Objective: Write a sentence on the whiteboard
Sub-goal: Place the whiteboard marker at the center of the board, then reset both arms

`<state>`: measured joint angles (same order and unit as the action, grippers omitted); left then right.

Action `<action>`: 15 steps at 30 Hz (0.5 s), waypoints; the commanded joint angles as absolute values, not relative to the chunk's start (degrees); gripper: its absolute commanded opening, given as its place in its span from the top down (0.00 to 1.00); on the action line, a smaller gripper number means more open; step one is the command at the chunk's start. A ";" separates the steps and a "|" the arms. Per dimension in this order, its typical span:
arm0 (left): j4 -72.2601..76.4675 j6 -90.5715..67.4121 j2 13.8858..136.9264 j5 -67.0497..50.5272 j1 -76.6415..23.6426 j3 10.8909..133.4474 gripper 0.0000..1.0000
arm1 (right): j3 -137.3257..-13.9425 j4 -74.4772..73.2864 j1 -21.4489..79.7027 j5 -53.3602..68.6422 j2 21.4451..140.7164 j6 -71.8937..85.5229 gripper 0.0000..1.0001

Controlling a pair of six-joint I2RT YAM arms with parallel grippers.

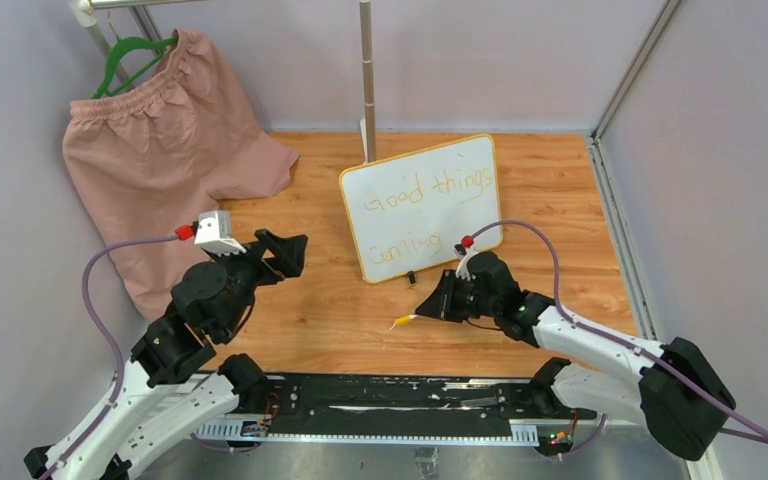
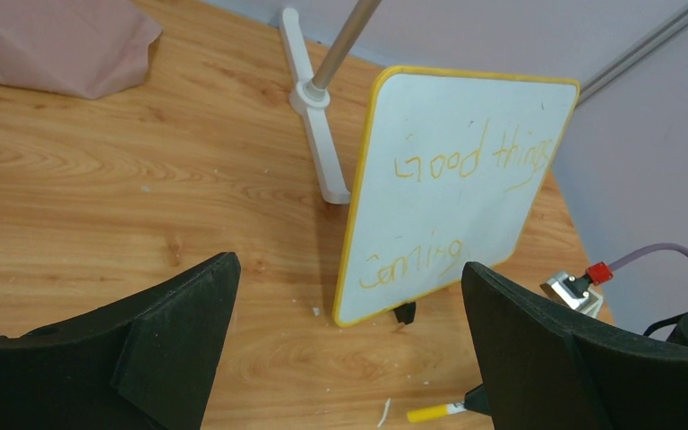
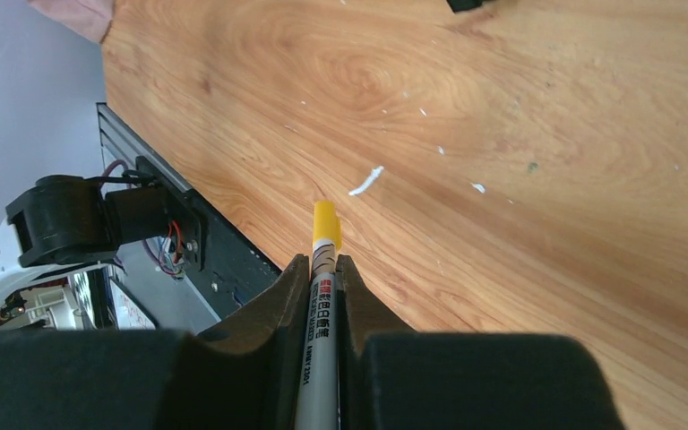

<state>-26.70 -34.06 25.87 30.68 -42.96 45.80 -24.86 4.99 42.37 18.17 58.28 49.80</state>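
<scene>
The whiteboard point(image 1: 422, 205) with a yellow-orange frame stands tilted on black clip feet at the table's middle back; it also shows in the left wrist view point(image 2: 452, 188). The sentence point(image 1: 415, 200) reads "Good things Coming" in two yellow-orange lines. My right gripper point(image 1: 430, 308) is shut on a grey marker with a yellow end point(image 3: 324, 269), held low over the table in front of the board; the yellow end point(image 1: 401, 321) points left. My left gripper point(image 1: 290, 252) is open and empty, left of the board, facing it point(image 2: 349, 313).
Pink shorts point(image 1: 160, 150) hang on a green hanger point(image 1: 130, 55) at the back left. A metal pole point(image 1: 367, 75) with a white base stands behind the board. A white scrap point(image 3: 365, 180) lies on the wood. The black rail point(image 1: 390, 405) runs along the near edge.
</scene>
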 commanded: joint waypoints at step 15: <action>-27.34 -34.93 27.11 29.81 -43.33 42.78 0.00 | -18.43 3.51 36.15 16.98 61.91 48.58 0.53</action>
<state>-26.79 -34.57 26.52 29.47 -42.96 43.03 -19.88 6.39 37.63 19.22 63.48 49.84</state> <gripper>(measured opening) 0.997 0.422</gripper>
